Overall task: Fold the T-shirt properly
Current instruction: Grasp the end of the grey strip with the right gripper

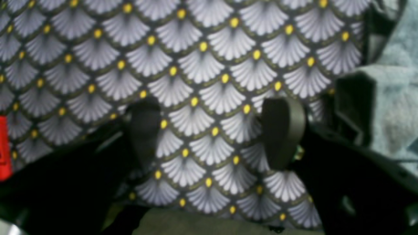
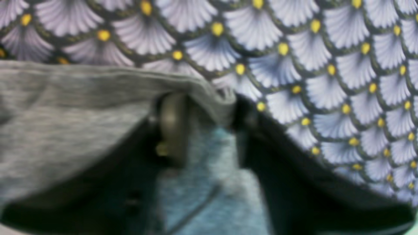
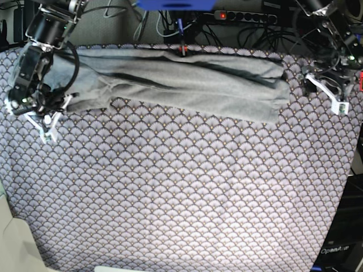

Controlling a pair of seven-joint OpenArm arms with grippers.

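Scallop-patterned cloth (image 3: 187, 192) covers the table. T-shirt (image 3: 187, 82) lies bunched along its far edge; soft, thin, light. Right gripper (image 2: 199, 120) is closing on shirt's left hem. Left gripper (image 1: 212, 133) wide open, empty, right of shirt; should take that end.

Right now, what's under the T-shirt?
The patterned cloth runs under the T-shirt on every visible side. The shirt is bunched into layers, so anything beneath or inside the folds is hidden.

Robotics lab bench, cable tangle (image 3: 249, 28) behind (power strip (image 3: 247, 17) lit); patterned tablecloth (image 3: 187, 187)
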